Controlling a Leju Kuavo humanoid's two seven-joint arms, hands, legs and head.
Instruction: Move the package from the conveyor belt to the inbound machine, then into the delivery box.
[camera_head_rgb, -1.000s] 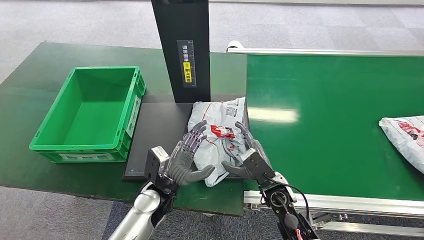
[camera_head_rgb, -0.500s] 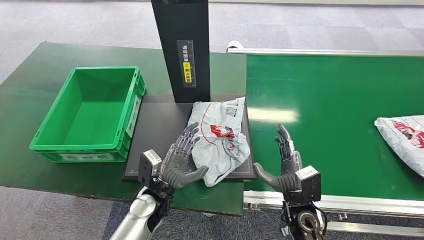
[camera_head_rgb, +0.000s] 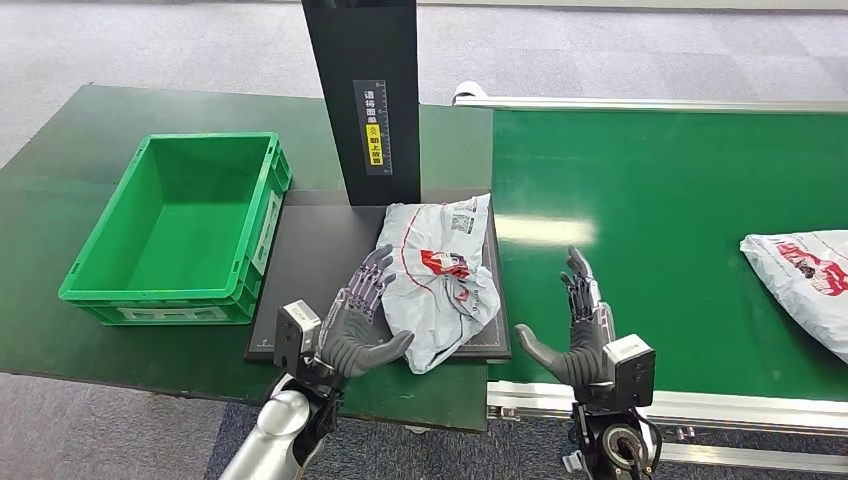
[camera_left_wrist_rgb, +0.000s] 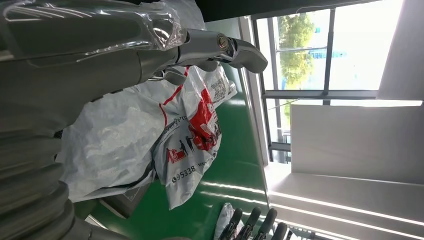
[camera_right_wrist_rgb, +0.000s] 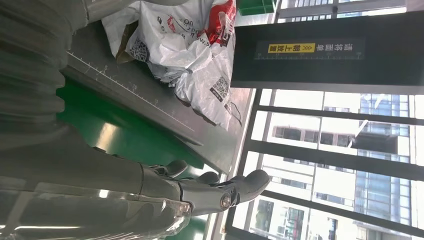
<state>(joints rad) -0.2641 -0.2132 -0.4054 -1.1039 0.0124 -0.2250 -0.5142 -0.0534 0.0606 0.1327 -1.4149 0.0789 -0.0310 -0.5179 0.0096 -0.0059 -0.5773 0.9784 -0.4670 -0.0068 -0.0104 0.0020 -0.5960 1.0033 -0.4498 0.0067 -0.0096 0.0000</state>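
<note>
A white plastic package (camera_head_rgb: 440, 278) with red print lies crumpled on the black platform (camera_head_rgb: 310, 250) of the inbound machine, just in front of its black post (camera_head_rgb: 365, 100). My left hand (camera_head_rgb: 358, 322) is open, fingers spread, right along the package's left edge and holding nothing. My right hand (camera_head_rgb: 582, 332) is open and upright over the green conveyor belt (camera_head_rgb: 680, 190), a hand's width right of the package. The left wrist view shows the package (camera_left_wrist_rgb: 170, 135) beyond my left hand (camera_left_wrist_rgb: 150, 55). The right wrist view shows the package (camera_right_wrist_rgb: 185, 40) past my right hand (camera_right_wrist_rgb: 200, 192).
An empty green delivery box (camera_head_rgb: 180, 230) stands on the dark table, left of the platform. A second printed package (camera_head_rgb: 800, 280) lies on the belt at the far right. The belt's metal front rail (camera_head_rgb: 720, 405) runs below my right hand.
My right hand has left the package and moved right over the belt. My left hand has drawn back a little. The second package has ridden left on the belt.
</note>
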